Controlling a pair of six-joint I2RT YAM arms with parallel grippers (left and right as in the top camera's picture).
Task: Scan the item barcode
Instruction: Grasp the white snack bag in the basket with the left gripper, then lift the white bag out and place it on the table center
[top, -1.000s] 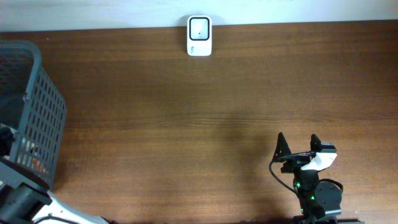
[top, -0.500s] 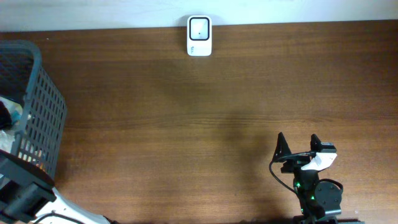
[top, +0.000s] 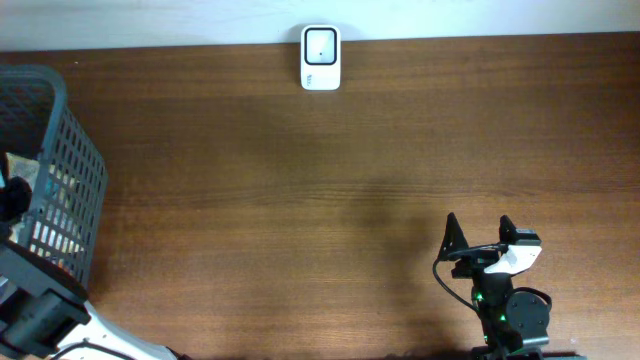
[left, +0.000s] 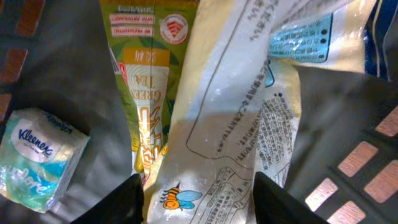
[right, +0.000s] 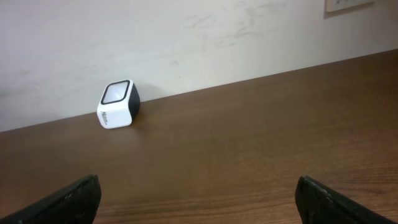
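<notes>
Evidently at the start only: hovers with left gripper (left: 196, 202) spread, pinching nothing, over the bee-printed packet (left: 230, 143) inside the basket (top: 70, 180) at nine o'clock, right gripper (top: 480, 232) wide apart at five, scanner (top: 320, 58) at twelve not yet reached.

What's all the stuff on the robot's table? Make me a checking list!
Surface: brown wooden table.
Job's things: white barcode scanner at the far edge; grey basket at the left, holding a clear bee-printed packet, a green tea packet and a Kleenex pack.
Clutter: nothing seen.
Grippers: left gripper open, inside the basket, astride the bee-printed packet; right gripper open, holding nothing.
Cables: black cable on the right arm.
Surroundings: pale wall behind the table.
</notes>
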